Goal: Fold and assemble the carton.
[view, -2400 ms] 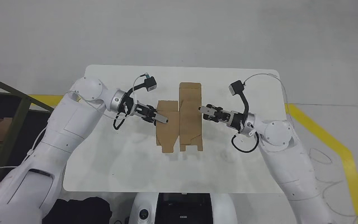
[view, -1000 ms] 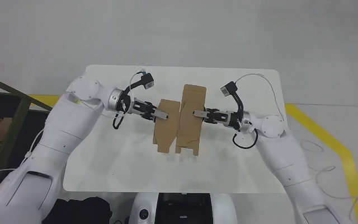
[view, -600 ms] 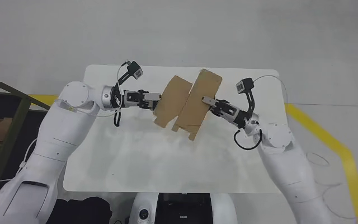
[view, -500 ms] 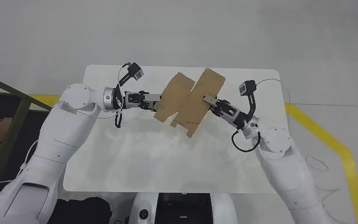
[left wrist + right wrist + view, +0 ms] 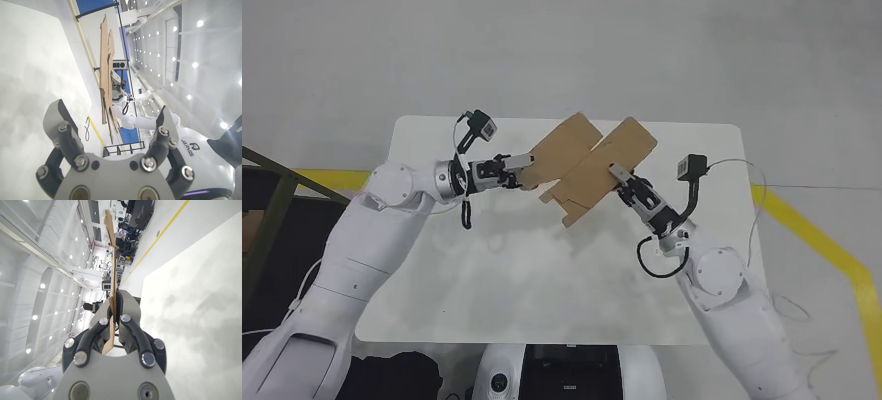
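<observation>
The flat brown carton (image 5: 592, 160) is held in the air over the back half of the white table (image 5: 492, 290), tilted and turned at a slant. My right gripper (image 5: 618, 176) is shut on its right edge; in the right wrist view the cardboard (image 5: 113, 275) runs edge-on between the closed fingers of that gripper (image 5: 114, 296). My left gripper (image 5: 525, 172) sits at the carton's left edge. In the left wrist view this gripper (image 5: 112, 106) stands wide open, with the carton (image 5: 105, 75) edge-on a little beyond its fingertips.
Nothing else lies on the table. A yellow floor line (image 5: 802, 230) runs past its right side and a dark metal frame (image 5: 272, 190) stands at the left. The right arm (image 5: 121, 91) shows behind the carton in the left wrist view.
The carton has risen a little higher above the table and swung round toward the back edge. Both arms moved with it, and their grippers have risen and shifted slightly away from the robot.
</observation>
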Robot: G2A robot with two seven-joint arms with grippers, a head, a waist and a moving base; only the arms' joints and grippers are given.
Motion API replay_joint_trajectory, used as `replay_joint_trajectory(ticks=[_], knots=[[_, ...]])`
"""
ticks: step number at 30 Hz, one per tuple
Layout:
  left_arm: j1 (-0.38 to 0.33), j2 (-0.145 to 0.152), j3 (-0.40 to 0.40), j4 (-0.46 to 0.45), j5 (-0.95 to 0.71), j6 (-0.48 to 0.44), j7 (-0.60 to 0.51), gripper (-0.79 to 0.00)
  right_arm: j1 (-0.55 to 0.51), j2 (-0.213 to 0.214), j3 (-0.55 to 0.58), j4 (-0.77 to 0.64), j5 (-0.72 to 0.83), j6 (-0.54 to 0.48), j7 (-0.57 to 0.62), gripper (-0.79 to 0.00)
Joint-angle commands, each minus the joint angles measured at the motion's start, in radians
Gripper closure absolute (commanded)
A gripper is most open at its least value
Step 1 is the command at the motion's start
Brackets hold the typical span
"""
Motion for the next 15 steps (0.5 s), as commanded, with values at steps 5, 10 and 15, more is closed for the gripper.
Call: replay_joint_trajectory(ticks=[5, 10, 15], knots=[[-0.004, -0.019, 0.034, 0.021, -0.022, -0.027, 0.029, -0.785, 0.005, -0.011, -0.025, 0.02, -0.005, -0.018, -0.051, 0.0], [-0.018, -0.033, 0.054, 0.047, -0.01, -0.05, 0.056, -0.785, 0.013, -0.019, -0.04, 0.034, -0.011, -0.025, -0.08, 0.0], [-0.027, -0.043, 0.062, 0.065, -0.013, -0.057, 0.065, -0.785, 0.017, -0.026, -0.052, 0.037, -0.023, -0.025, -0.097, 0.0]])
